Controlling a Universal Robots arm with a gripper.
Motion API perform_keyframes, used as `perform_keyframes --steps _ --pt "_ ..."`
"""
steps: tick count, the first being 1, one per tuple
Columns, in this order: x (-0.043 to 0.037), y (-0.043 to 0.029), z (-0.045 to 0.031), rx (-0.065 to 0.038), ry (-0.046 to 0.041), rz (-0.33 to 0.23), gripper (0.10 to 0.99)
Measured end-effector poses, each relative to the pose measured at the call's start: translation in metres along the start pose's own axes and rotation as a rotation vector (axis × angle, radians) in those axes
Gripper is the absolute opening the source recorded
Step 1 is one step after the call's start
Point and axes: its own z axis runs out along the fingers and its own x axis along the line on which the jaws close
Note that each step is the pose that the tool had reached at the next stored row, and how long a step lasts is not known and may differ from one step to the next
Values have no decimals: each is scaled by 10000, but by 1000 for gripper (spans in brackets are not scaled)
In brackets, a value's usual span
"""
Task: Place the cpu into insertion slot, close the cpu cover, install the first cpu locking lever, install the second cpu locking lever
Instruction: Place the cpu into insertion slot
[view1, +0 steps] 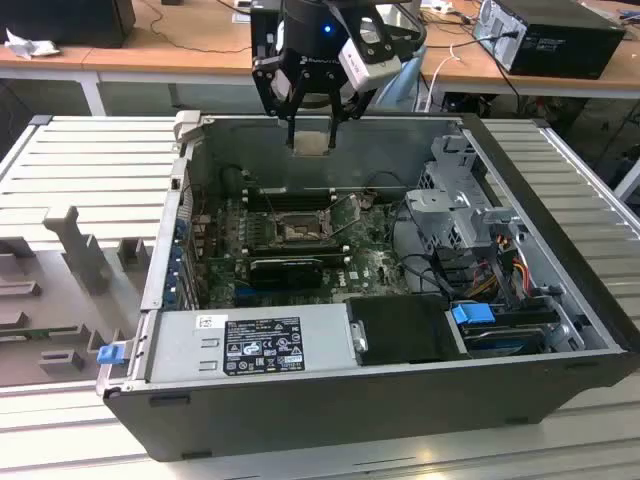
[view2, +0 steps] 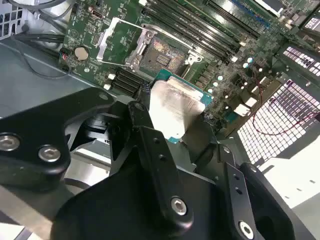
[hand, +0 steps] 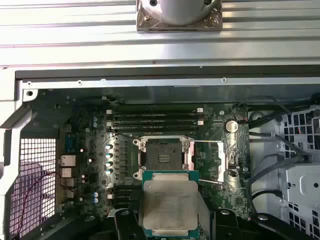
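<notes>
My gripper (view1: 312, 138) hangs above the open computer case, shut on the cpu (view1: 312, 143), a pale square chip held flat between the fingers. In both wrist views the cpu (hand: 170, 205) (view2: 175, 107) hovers well above the board, apart from it and just to one side of the insertion slot (hand: 162, 155) (view2: 162, 52). The slot (view1: 298, 228) lies open, its black frame and dull contact field bare. Beside it the cpu cover (hand: 207, 161) (view2: 117, 40) is swung open, a silvery frame plate with a large cutout.
Memory sticks (hand: 155, 120) run along one side of the slot. A long black ribbed card (view1: 285, 268) sits on the near side. A drive cage (view1: 455, 215) with cables (view1: 425, 270) fills the exterior view's right. The case walls (view1: 330, 345) surround the board.
</notes>
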Motion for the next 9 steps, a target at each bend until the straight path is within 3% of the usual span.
perform_keyframes --steps 3,9 --pt "0 0 0 -1 -10 108 529" --pt "0 0 1 16 -88 974 529"
